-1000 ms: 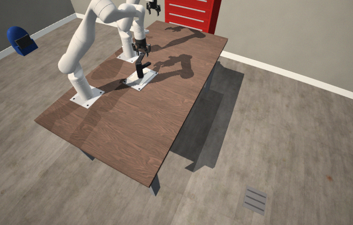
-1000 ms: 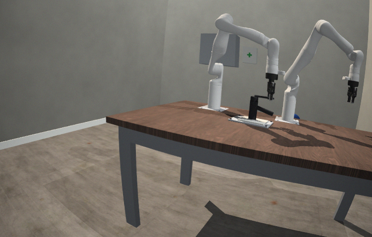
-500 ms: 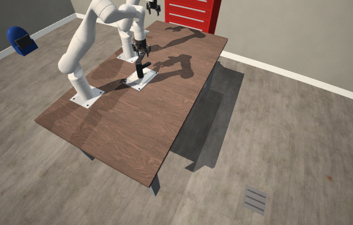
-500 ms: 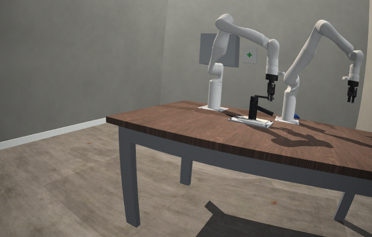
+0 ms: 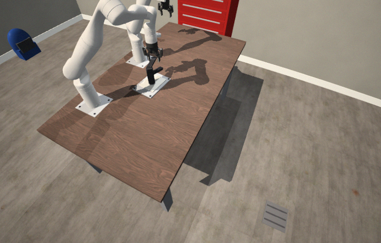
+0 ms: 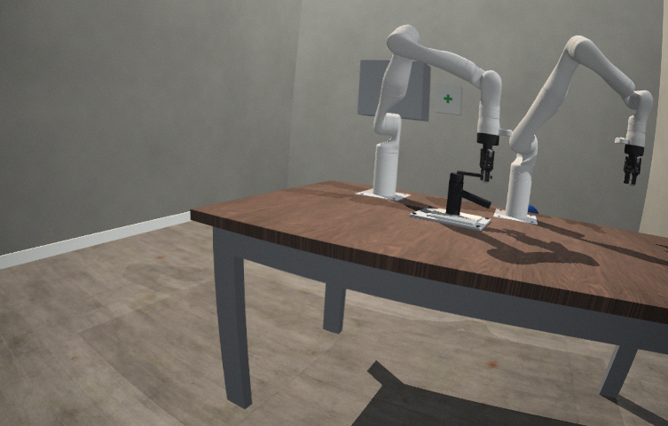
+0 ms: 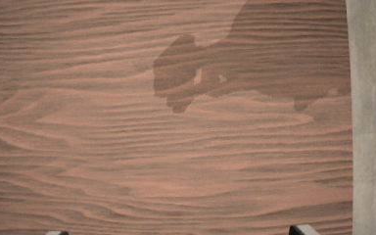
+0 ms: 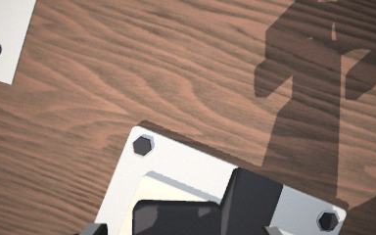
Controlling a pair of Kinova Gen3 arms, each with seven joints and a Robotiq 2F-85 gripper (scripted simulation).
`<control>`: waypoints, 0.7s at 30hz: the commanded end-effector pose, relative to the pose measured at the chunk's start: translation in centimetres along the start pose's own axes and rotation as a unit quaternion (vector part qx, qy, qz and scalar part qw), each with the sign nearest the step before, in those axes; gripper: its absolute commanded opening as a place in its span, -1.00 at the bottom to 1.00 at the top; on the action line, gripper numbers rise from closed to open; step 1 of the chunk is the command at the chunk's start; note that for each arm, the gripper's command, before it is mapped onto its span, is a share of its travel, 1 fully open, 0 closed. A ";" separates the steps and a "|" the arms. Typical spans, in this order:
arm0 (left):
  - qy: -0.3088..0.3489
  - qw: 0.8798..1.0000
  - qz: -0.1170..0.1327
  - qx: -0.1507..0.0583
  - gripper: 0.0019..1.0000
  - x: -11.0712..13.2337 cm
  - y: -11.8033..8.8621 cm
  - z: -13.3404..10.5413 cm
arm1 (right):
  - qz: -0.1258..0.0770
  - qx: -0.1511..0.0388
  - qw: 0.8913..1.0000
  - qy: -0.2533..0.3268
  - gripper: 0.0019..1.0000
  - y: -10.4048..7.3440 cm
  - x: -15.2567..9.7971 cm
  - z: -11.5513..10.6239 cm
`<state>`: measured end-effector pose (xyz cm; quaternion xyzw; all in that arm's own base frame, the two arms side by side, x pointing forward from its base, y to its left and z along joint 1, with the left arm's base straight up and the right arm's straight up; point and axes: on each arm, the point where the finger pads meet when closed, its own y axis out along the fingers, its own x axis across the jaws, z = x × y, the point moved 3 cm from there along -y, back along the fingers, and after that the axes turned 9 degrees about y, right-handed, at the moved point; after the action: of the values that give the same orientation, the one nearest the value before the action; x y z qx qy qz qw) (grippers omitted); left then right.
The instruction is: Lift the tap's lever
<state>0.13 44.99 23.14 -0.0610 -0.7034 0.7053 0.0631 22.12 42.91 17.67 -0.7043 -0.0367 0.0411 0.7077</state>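
Holding the right end effector (image 5: pixel 154 58) (image 6: pixel 486 177) (image 8: pixel 184 229) pointed down around the outer end of the tap's lever (image 5: pixel 153 62) (image 6: pixel 468 173) (image 8: pixel 175 217) — fingers partly open, gripping nothing, probably spread to straddle the lever and lift from its free end, where leverage is best. Still to raise fully, judging by its near-level lie. Below the fingers and towards the plate, the tap body (image 5: pixel 151 75) (image 6: pixel 454 193), standing upright on its base plate (image 5: pixel 150 94) (image 6: pixel 478 225) (image 8: pixel 180 149), bolted down, presumably to resist the upward pull. Keeping the left end effector (image 5: pixel 165 13) (image 6: pixel 630 180) (image 7: pixel 179 232) wide open and well apart, over the surface (image 5: pixel 156 120) (image 6: pixel 348 232) (image 7: pixel 126 147) (image 8: pixel 102 93), likely just out of the way. Hard to make out: contact between fingers and lever — cut off at the right wrist view's lower edge, merged black on black in the exterior view.
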 end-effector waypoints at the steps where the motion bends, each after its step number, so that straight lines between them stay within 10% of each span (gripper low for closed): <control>1: -0.009 1.000 0.001 -0.002 1.00 0.1 0.1 0.0 | -0.002 0.000 1.000 0.004 0.45 0.2 0.1 0.0; 21: -0.009 1.000 0.001 -0.002 1.00 0.1 0.1 0.0 | -0.002 0.000 1.000 0.004 0.41 0.2 0.1 0.0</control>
<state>0.13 44.99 23.14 -0.0610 -0.7034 0.7053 0.0631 22.12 42.91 17.66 -0.7043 -0.0367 0.0411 0.7077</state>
